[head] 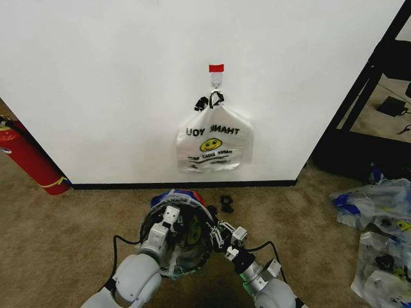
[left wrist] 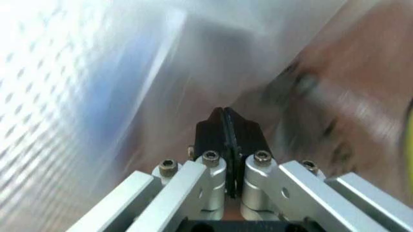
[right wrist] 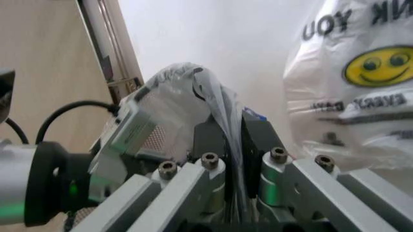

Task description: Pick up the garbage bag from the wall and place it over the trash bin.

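head view: garbage bag (head: 183,240) hides most of trash bin (head: 149,224).

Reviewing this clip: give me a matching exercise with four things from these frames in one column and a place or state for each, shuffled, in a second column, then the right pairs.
Things:
1. garbage bag
2. THANK YOU bag
3. fire extinguisher
4. left end effector

Places or states:
A. hanging from the hook under the red tape on the wall
B. standing on the carpet at the far left, by the wall
C. draped over the trash bin, pinched on one side
D. shut with nothing held

Pairs: 1-C, 2-A, 3-B, 4-D. The right end effector is shut on the garbage bag.
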Robot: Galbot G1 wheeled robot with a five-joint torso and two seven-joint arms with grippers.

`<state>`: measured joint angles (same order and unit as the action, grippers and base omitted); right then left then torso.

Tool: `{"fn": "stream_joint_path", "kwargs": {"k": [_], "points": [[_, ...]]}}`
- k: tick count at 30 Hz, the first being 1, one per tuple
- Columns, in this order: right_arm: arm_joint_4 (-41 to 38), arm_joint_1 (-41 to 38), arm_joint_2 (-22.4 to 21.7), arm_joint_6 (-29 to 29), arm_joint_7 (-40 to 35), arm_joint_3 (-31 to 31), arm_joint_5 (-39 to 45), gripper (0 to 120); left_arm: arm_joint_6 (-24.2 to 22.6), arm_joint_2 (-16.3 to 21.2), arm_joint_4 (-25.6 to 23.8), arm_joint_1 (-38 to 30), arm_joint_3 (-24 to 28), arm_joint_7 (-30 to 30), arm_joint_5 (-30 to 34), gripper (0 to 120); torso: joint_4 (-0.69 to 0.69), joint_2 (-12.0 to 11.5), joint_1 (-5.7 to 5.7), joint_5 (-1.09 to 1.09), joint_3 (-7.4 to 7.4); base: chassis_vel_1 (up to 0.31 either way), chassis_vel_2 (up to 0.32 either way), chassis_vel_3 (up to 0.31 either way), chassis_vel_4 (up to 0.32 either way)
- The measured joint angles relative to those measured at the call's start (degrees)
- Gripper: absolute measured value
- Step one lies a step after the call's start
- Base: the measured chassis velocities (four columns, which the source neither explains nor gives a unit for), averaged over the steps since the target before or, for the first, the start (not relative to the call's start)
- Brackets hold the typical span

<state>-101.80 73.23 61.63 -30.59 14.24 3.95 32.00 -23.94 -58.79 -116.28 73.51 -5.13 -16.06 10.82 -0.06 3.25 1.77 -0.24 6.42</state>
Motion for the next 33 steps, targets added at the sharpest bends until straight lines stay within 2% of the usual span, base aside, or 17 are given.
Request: {"fn": "stream_joint_path", "kwargs": {"k": [8,15,19,25,33], "points": [[0.4,-0.66,-0.07,-0.8,1.31,-1.4,-0.45,1,-1.42,0.5,-0.92,2.13,-0.37,4.78,-3.27,0,0.0,0.0,0.0,0.0,0.0,0.0,0.0,0.0,0.0],[0.54,-1.29,0.78,-1.42,1.46,-0.9,-0.52,1,-2.43,0.22,-1.17,2.68,2.0,6.49,-3.1,0,0.01,0.0,0.0,0.0,0.0,0.0,0.0,0.0,0.0],[0.32,-1.51,1.21,-1.45,1.46,-0.37,0.02,1,-3.59,-0.82,-1.43,2.0,3.82,6.73,-0.96,0,0.0,0.0,0.0,0.0,0.0,0.0,0.0,0.0,0.0],[0.31,-1.61,1.42,-1.46,1.19,0.03,0.66,1,-2.65,-1.54,-1.68,0.56,5.27,6.5,1.93,0,0.0,0.0,0.0,0.01,0.0,0.0,0.0,0.0,0.0],[0.56,-0.79,0.94,-1.38,1.56,0.67,0.73,1,-2.25,-1.35,-1.12,-3.09,2.95,5.58,6.03,0,-0.01,0.01,0.0,0.0,0.0,0.0,0.0,0.0,0.0]]}}
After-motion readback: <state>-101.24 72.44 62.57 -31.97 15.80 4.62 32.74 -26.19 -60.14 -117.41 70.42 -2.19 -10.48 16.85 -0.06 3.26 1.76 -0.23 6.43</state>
